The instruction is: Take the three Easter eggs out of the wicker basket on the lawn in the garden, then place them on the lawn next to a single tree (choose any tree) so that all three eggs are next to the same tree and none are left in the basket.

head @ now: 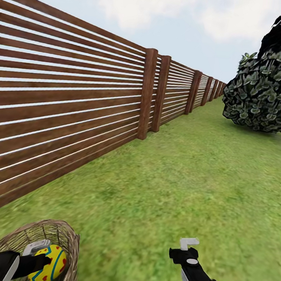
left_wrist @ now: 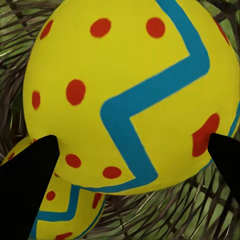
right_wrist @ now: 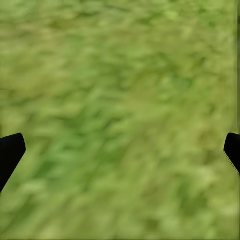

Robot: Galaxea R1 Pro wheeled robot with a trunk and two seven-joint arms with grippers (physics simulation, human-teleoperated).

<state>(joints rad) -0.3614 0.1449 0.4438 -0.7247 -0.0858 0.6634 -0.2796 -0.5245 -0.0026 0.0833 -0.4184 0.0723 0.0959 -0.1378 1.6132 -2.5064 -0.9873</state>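
The left gripper (left_wrist: 131, 155) fingers squeeze 1 yellow zigzag egg (left_wrist: 130, 90) to lift it from the tan wicker basket (head: 66, 237) (near left); the right gripper (right_wrist: 120, 150) fingers wait apart.

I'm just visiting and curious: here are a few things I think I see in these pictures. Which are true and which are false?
1. The left gripper has its jaws around an Easter egg inside the wicker basket. True.
2. The right gripper is carrying an egg. False: its jaws are open and hold nothing, with the lawn below.
3. A second egg lies in the basket under the first. True.
4. The wooden fence runs along the robot's right. False: it runs along its left.
5. The basket stands on a stone path. False: it stands on the grass.
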